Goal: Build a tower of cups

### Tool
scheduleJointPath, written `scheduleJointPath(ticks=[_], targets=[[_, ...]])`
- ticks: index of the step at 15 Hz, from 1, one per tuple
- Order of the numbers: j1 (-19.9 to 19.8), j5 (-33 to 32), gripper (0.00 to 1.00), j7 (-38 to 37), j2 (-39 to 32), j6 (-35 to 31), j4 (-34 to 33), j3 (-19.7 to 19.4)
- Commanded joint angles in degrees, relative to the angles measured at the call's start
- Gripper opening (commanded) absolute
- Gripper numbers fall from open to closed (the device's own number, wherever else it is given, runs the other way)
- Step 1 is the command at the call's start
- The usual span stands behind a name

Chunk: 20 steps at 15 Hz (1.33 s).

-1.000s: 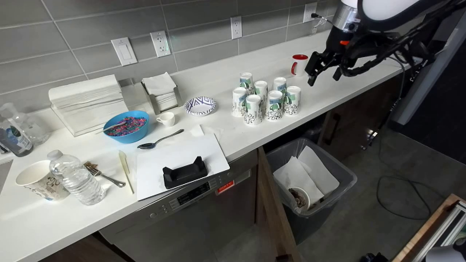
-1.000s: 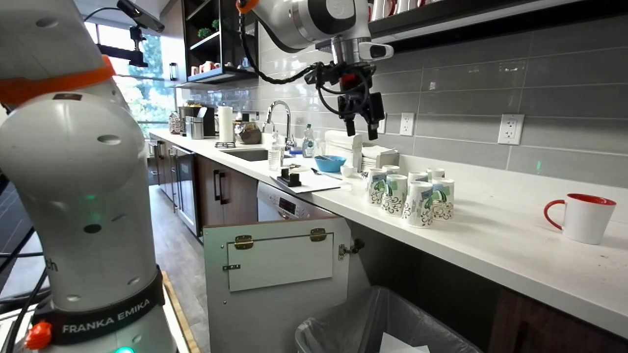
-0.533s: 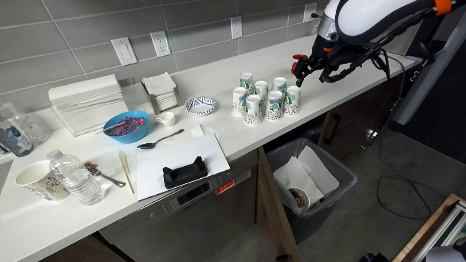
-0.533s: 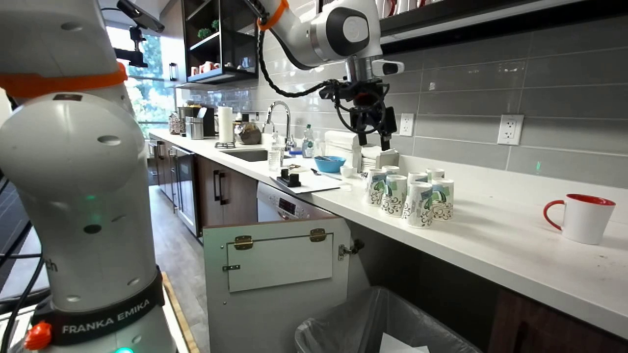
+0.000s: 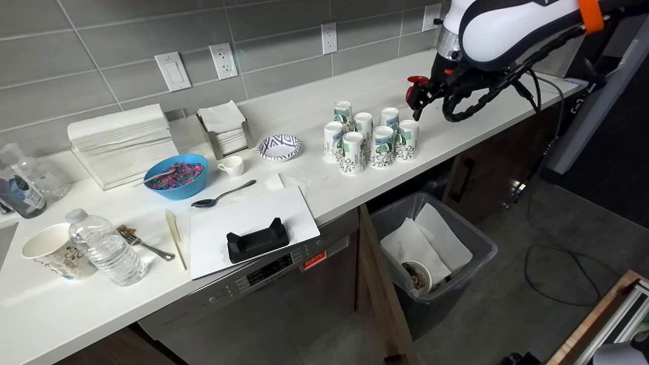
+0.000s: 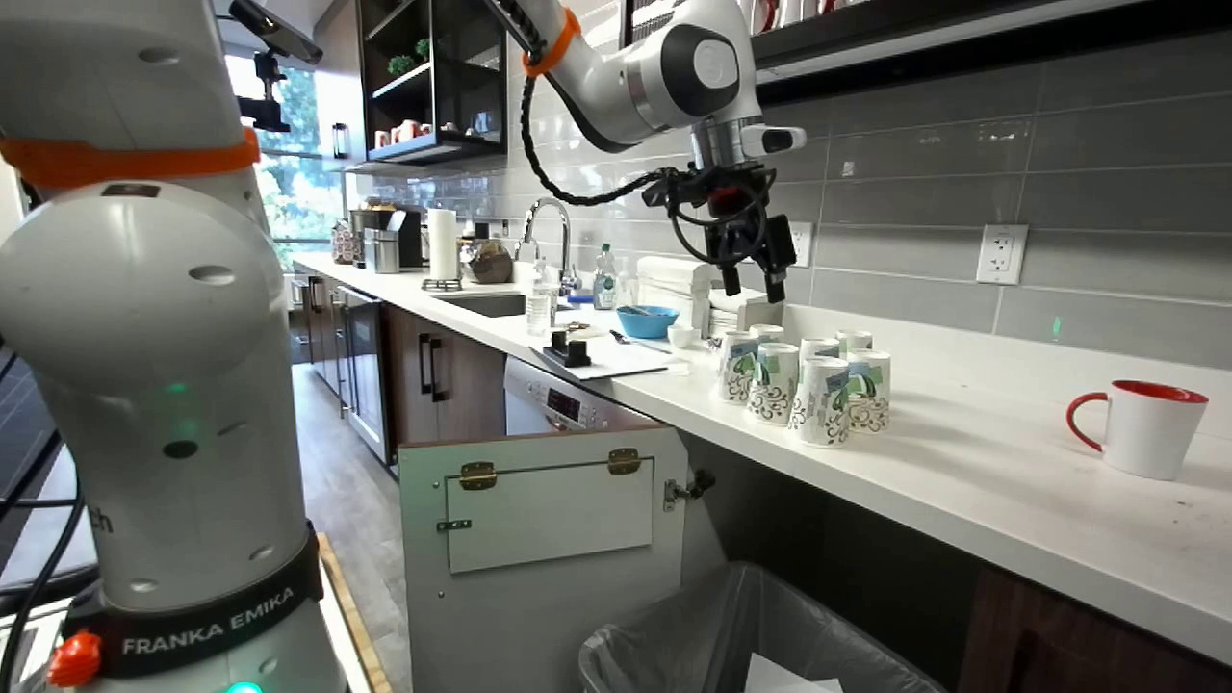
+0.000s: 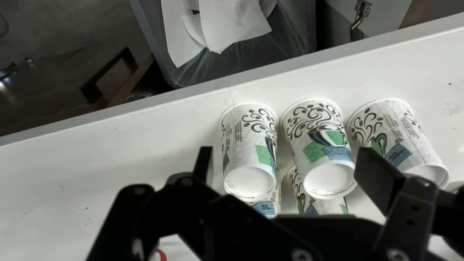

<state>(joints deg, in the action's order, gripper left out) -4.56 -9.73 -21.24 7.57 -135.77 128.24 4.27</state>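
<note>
Several white paper cups with green and blue prints stand upside down in a tight group on the counter, all on one level; a front cup (image 5: 382, 147) and a back cup (image 5: 343, 114) show in an exterior view. The group also shows in an exterior view, with a near cup (image 6: 821, 402). My gripper (image 6: 754, 289) is open and empty, above the cup group; it also shows in an exterior view (image 5: 425, 109). In the wrist view, two cups (image 7: 248, 152) (image 7: 322, 145) appear between the open fingers (image 7: 290, 163). Another cup (image 7: 395, 136) lies beyond one finger. Back cups are partly hidden.
A white mug with red handle (image 6: 1150, 428) stands on the counter (image 6: 1011, 491) beyond the cups. A patterned dish (image 5: 279, 148) and a blue bowl (image 5: 190, 188) stand on the group's other side. An open cabinet door (image 6: 549, 597) and a bin (image 5: 481, 263) are below the counter edge.
My gripper has moved lower and closer to the cups, leftward in one exterior view and rightward in another, slowing lately. The fingers stay open. The cups have not moved.
</note>
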Motion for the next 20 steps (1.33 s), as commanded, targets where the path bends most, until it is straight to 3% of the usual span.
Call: scheduleJointPath(ticks=[1, 7, 12, 20], targets=[[0.73, -1.28, 1.0, -1.67, -4.59, 1.2, -5.04, -0.9], [1.31, 0.12, 1.0, 0.08, -11.13, 2.19, -11.83, -2.85], [4.22, 3.73, 1.0, 1.32, -15.77, 5.26, -16.7, -1.98], [9.12, -0.63, 1.0, 0.49, -24.78, 6.94, -27.92, -2.83]])
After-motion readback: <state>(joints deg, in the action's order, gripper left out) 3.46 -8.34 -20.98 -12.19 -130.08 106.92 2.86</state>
